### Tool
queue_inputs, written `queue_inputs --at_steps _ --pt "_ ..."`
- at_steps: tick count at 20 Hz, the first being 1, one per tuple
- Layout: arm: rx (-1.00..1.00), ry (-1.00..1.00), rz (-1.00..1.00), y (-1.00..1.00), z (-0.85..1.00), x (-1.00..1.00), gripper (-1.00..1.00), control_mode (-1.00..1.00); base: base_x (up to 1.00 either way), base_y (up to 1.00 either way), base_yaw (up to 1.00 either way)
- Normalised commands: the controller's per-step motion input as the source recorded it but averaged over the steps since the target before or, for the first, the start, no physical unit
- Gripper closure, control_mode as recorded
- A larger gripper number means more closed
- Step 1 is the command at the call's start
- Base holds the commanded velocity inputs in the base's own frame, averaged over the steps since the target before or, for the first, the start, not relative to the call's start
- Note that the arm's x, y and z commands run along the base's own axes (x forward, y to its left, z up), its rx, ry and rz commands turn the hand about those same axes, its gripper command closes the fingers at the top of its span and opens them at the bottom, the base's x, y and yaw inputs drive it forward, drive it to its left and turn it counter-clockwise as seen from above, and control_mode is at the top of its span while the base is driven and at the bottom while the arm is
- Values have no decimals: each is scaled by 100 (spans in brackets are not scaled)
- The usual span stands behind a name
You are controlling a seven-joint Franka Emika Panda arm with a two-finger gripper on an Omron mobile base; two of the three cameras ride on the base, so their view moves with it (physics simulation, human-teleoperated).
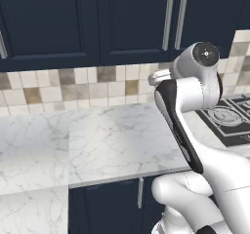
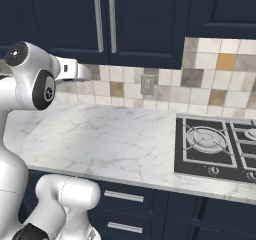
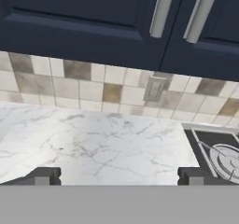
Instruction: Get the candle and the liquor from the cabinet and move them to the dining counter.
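Observation:
The cabinet (image 1: 132, 23) is a dark navy wall unit above the tiled wall, and its doors are shut. Its two long silver bar handles (image 2: 105, 21) hang side by side, and they also reach down from the top of the hand view (image 3: 161, 10). The candle and the liquor are hidden. The dining counter is out of view. My gripper (image 3: 117, 177) is open with nothing between its fingertips (image 3: 42, 176). It hovers over the marble worktop, facing the tiles below the cabinet doors.
A white marble worktop (image 1: 112, 140) runs under the cabinet, backed by beige and brown tiles (image 2: 165, 86) with a wall socket (image 3: 154, 88). A black gas hob (image 2: 215, 146) sits to the right. Navy base cabinets (image 2: 150, 209) stand below.

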Motion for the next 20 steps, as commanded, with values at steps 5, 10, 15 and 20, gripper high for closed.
queue_inputs --at_steps 5,10,15,20 --pt "0 -16 0 0 30 -6 -100 -100 0 0 0" --pt "1 -12 1 -4 36 -4 -100 -100 0 0 0" --pt "1 -11 6 -8 43 0 -100 -100 0 0 0" --pt "8 -3 6 -9 45 0 -100 -100 0 0 0"
